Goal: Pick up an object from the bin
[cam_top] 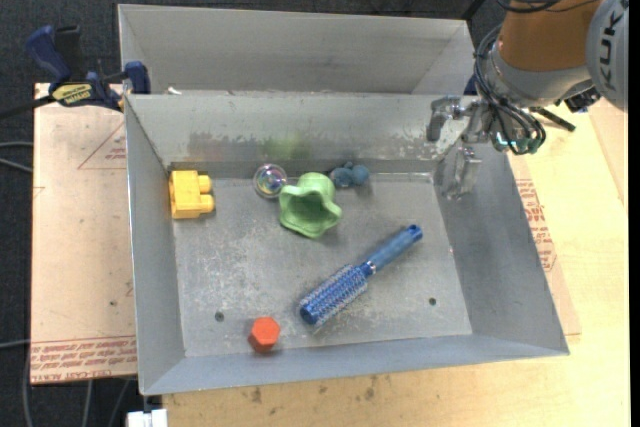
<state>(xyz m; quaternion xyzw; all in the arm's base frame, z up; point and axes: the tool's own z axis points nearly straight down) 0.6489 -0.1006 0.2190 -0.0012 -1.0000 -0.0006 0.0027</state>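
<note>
The arm reaches in from the right, its gripper [452, 147] hanging over bare floor at the far right corner of the bin [300, 45]; how wide it stands cannot be told. Nearest, to its left, lie a small blue lump [349, 176] and a blue hairbrush [360, 275]; a green cup [308, 204] lies beyond.

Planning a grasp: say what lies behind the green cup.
Behind the green cup lie a shiny ball, toward the view's left, and a small blue thing, toward its right. The cup's underside is hidden.

One yellow block [190, 193], one shiny ball [269, 181], one green cup [309, 205], one blue hairbrush [359, 275], one orange piece [264, 333], and one bluish lump [349, 176], perhaps a toy.
</note>
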